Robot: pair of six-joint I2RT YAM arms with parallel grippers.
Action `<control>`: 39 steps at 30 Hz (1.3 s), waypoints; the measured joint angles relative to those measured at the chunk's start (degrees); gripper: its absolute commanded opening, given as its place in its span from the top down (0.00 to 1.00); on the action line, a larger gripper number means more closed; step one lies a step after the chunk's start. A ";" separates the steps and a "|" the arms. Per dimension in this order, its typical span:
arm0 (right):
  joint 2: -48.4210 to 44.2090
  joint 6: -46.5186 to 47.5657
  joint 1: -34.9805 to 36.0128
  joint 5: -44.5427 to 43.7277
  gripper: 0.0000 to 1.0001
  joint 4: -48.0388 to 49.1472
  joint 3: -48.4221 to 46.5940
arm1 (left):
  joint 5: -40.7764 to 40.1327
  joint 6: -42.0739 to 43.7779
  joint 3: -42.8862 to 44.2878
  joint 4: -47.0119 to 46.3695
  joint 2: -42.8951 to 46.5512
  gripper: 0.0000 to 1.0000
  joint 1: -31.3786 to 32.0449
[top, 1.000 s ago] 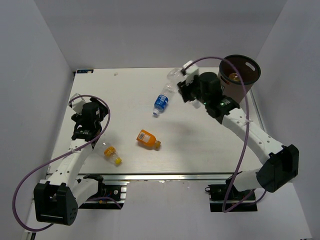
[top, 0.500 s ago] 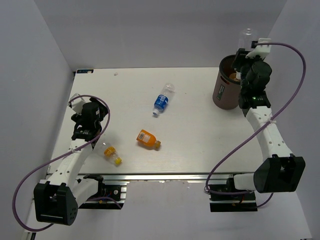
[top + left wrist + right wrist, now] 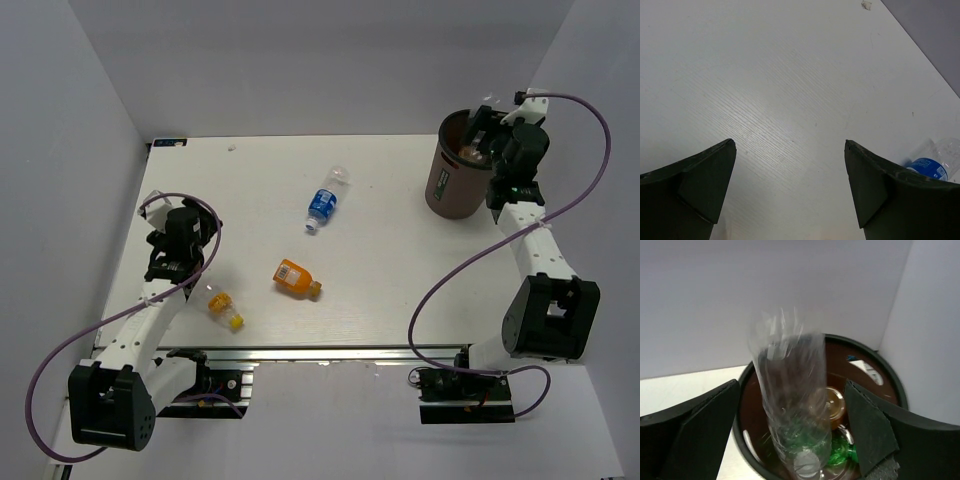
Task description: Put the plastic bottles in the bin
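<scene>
Clear bottle (image 3: 790, 395), blurred, perhaps loose above dark-brown bin (image 3: 837, 357); left gripper (image 3: 790, 145), right gripper (image 3: 791, 386) spread.

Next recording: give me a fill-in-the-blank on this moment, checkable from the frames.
1. The right claw stands ____ over the bin, a clear bottle between its fingers.
2. The blue-label bottle, orange bottle and yellow-capped bottle lie on the table: ____ in all.
3. The left claw holds ____.
Missing words: open; three; nothing.

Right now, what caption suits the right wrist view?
Blurred clear bottle between the open right fingers, over the bin mouth.
</scene>
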State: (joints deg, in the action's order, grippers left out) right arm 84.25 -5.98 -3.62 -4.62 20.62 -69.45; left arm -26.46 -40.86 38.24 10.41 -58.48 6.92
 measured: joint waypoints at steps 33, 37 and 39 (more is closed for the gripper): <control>8.09 27.04 49.13 34.91 0.11 -30.86 1.79 | 9.03 -4.39 1.70 9.84 5.55 0.02 0.00; 8.76 27.30 50.12 35.01 0.11 -31.17 1.73 | 8.22 -4.44 1.68 12.15 6.03 0.02 0.00; 8.87 27.28 50.25 34.97 0.11 -31.15 1.70 | 7.80 -4.46 1.66 12.76 6.32 0.02 0.00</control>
State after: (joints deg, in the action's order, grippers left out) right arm 93.12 21.30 46.63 30.35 -10.52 -67.75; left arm -18.65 -45.32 39.90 23.18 -52.16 6.92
